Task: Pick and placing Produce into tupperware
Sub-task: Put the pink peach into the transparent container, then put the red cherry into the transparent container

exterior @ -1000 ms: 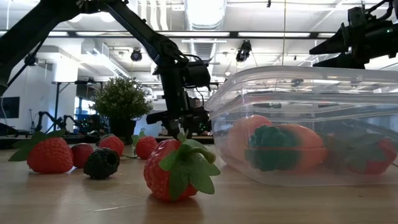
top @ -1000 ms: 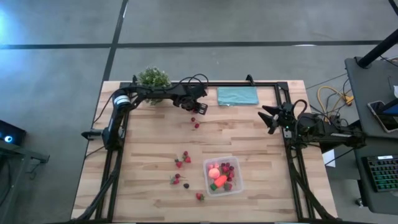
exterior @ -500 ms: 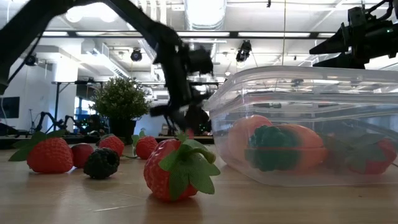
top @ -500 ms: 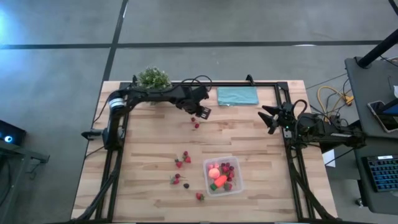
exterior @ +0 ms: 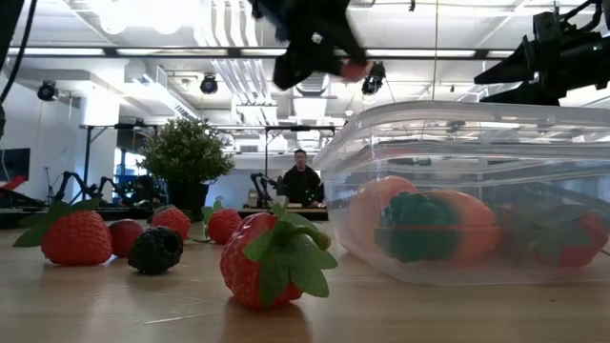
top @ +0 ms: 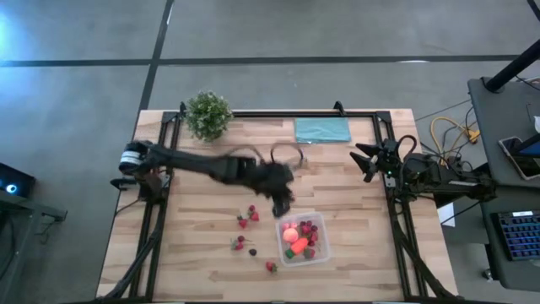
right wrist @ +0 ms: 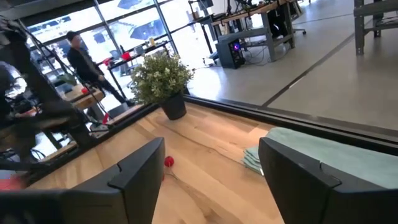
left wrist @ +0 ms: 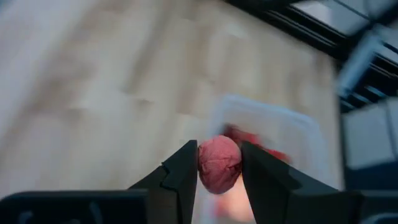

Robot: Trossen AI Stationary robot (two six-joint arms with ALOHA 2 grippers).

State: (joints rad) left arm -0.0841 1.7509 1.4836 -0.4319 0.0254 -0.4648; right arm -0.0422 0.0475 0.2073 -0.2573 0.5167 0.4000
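My left gripper [top: 283, 201] hangs above the table's middle, just beyond the far left corner of the clear tupperware [top: 302, 239], shut on a small round red produce piece [left wrist: 219, 165]. The tub rests on its base and holds an orange carrot, a pink-orange ball and red pieces. Loose strawberries [top: 249, 218] and a dark berry [exterior: 155, 250] lie on the wood left of the tub. One more red piece [right wrist: 168, 162] lies toward the far side. My right gripper [top: 361, 160] waits open at the table's right edge. My left gripper pinches the red piece by its two opposite sides [left wrist: 203, 167] between the free ends of its two fingers. The fingers slant downward toward the tub. The piece is lifted well clear of the table, high in the low view [exterior: 355, 69].
A green potted plant [top: 208, 114] stands at the far left and a teal cloth [top: 321, 129] lies flat at the far edge. A person [exterior: 302, 181] stands in the room beyond the table. Bare wood stretches between the cloth and the tub.
My left gripper has swung from the far side near the plant toward the table's near edge and the tupperware. It has risen and rolled on the way. It has stayed shut on the red piece, lifting it off the table.
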